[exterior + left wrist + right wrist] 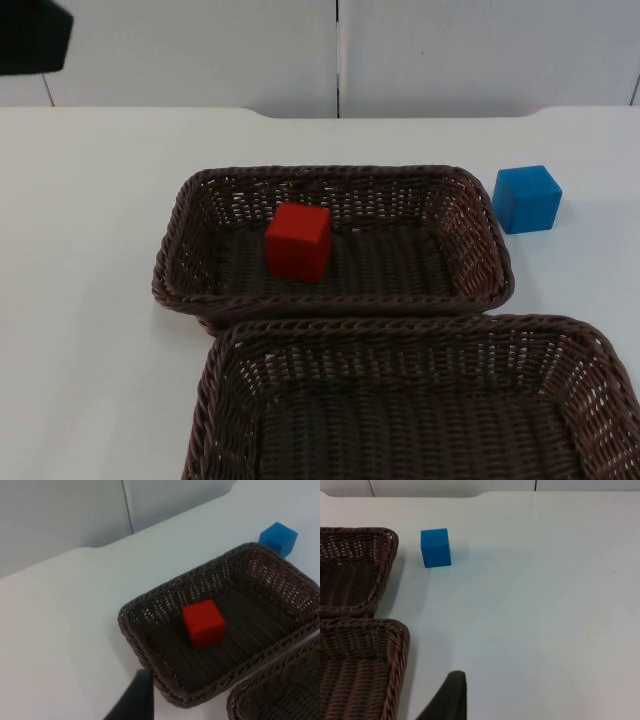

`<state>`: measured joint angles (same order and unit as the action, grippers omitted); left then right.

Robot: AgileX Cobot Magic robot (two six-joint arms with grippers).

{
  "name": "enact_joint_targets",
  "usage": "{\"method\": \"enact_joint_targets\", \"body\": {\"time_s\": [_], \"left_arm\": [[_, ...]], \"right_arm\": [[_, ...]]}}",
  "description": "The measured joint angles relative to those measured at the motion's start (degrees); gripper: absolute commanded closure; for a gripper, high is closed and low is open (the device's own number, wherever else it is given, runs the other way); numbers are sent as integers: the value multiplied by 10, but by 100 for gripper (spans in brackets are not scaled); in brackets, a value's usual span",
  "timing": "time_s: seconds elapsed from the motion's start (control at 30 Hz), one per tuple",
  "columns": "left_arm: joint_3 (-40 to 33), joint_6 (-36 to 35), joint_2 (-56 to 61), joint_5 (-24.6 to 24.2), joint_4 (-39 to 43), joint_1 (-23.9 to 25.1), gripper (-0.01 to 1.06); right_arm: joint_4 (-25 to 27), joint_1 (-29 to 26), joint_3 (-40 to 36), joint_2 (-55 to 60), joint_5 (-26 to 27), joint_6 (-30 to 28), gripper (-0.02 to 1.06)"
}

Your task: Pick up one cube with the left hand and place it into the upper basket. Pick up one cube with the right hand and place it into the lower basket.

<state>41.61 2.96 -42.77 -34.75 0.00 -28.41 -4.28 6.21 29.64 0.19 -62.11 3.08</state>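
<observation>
With the red cube [298,241] already in the upper basket [180,262], the risk is the right gripper [451,695] — grip state unreadable, like the left gripper's [137,700] — knocking the blue cube [528,199] away beside that basket, lower basket [225,372] unfilled.

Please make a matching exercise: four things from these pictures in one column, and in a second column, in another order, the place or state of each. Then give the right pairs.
1. red cube
2. blue cube
3. upper basket
4. lower basket

A. on the bare table, right of the upper basket
B. holds no cube
C. inside the upper basket
D. holds one cube

Pairs: 1-C, 2-A, 3-D, 4-B
</observation>
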Motion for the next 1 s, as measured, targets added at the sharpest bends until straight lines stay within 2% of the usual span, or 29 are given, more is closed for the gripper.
{"method": "enact_joint_targets", "body": {"time_s": [0.4, 1.0], "left_arm": [[-16, 6, 62, -7, 16, 0, 0], [-17, -19, 62, -9, 17, 0, 0]], "right_arm": [[0, 0, 0, 0, 0, -1, -1], [0, 0, 0, 0, 0, -1, -1]]}}
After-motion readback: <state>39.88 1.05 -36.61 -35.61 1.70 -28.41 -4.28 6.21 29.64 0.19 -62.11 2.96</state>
